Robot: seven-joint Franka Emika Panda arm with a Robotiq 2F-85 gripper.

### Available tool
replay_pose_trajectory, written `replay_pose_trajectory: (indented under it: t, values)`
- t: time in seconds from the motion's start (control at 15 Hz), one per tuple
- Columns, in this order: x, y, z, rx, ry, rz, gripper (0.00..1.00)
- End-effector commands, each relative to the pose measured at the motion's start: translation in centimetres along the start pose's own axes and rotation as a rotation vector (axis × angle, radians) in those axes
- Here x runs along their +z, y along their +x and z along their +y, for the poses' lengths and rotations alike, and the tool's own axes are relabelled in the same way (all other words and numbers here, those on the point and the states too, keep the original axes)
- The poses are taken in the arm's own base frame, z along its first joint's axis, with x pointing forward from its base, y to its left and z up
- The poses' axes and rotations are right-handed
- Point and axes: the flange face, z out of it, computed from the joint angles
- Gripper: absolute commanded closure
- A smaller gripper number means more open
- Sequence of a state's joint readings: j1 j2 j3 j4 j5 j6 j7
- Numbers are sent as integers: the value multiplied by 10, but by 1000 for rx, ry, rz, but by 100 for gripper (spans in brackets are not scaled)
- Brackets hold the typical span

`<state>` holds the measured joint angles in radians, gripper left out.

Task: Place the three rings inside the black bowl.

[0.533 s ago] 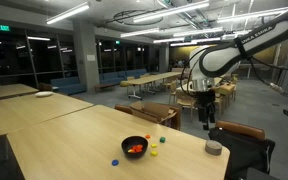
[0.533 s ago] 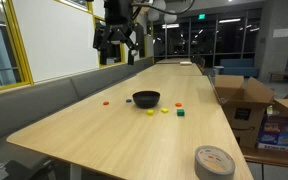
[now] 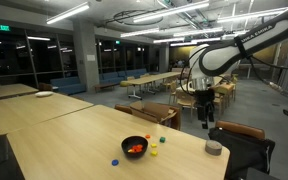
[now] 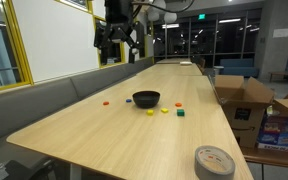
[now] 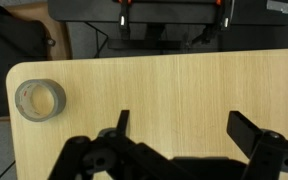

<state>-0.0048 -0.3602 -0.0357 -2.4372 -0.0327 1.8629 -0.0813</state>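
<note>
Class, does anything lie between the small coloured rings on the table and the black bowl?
Nothing visible does. The yellow ring and green ring lie on bare wood beside the black bowl; the tape roll sits well away.

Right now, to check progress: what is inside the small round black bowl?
The small round black bowl holds something red-orange, too small to identify; its near wall hides part of the inside.
</note>
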Motion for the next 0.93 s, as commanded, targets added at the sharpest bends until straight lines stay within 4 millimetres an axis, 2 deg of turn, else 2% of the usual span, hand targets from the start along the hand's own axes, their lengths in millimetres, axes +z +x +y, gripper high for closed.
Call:
replay_pose_trajectory:
  t: [0.0, 0.13, 0.27, 0.4, 0.6, 0.87]
  values:
    - [-2, 7, -6, -6, 25, 46, 0]
    - [-4, 16, -19, -21, 33, 90, 0]
    - [-5, 28, -41, -33, 44, 133, 0]
    - [-1, 39, -70, -62, 56, 148, 0]
    - [13, 56, -123, -72, 54, 141, 0]
    - [37, 75, -187, 29, 48, 162, 0]
